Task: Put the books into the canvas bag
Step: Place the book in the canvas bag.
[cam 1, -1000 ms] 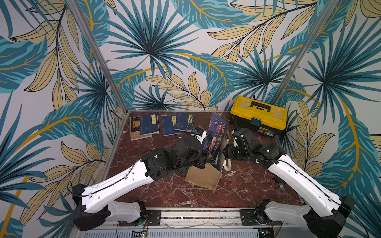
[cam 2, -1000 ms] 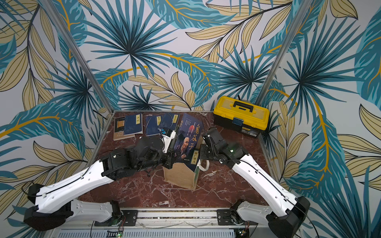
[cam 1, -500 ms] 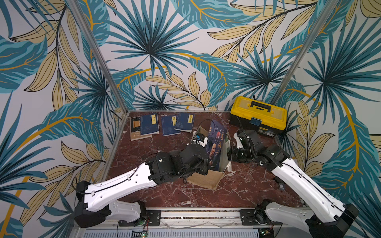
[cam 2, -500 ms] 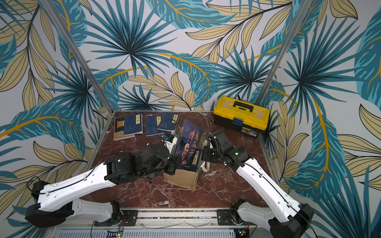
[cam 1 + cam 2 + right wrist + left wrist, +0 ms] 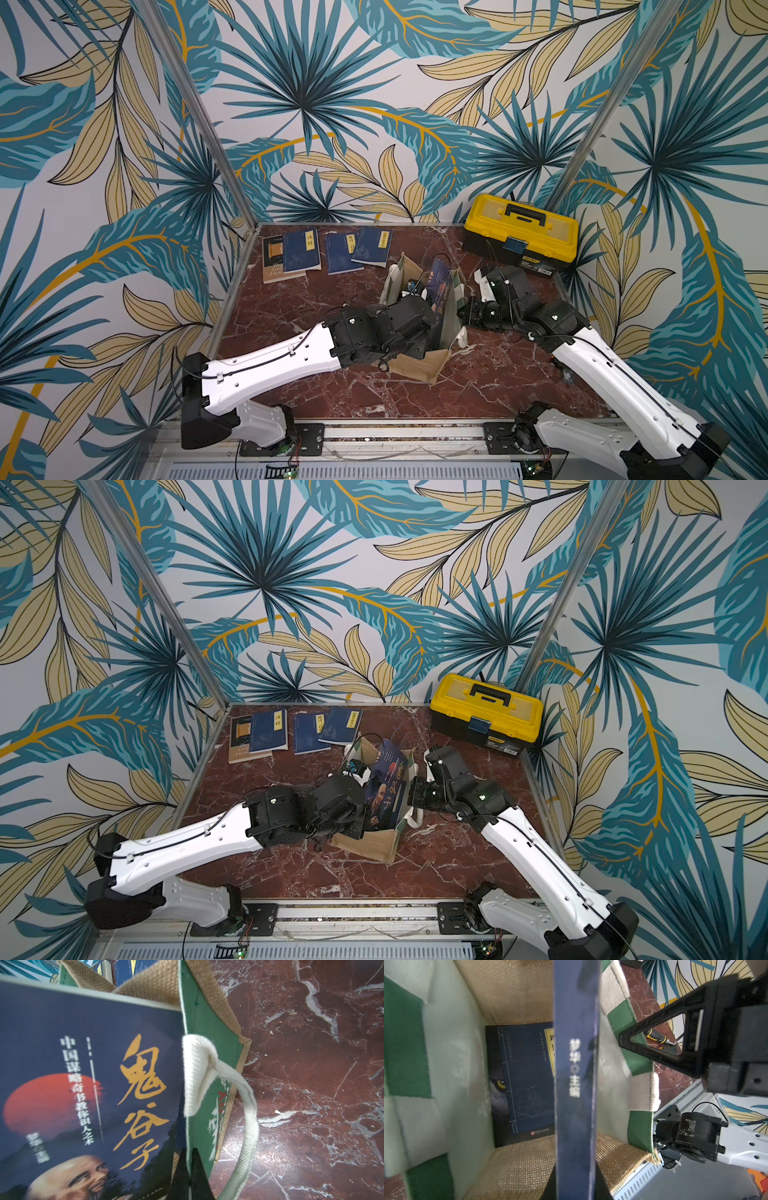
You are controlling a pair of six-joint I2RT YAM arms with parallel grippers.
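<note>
The left pincer (image 5: pixel 575 1185) grasps the portrait book (image 5: pixel 384 789) upright, partly inside the canvas bag (image 5: pixel 372 845), while the right pincer (image 5: pixel 189 1169) clenches its green rim.

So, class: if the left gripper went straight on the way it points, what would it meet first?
Probably the navy book lying on the canvas bag's floor; the left gripper points down into it, its held book leading.

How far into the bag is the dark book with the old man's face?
Partly in: the portrait book stands inside the canvas bag, its upper part poking above the rim.
</note>
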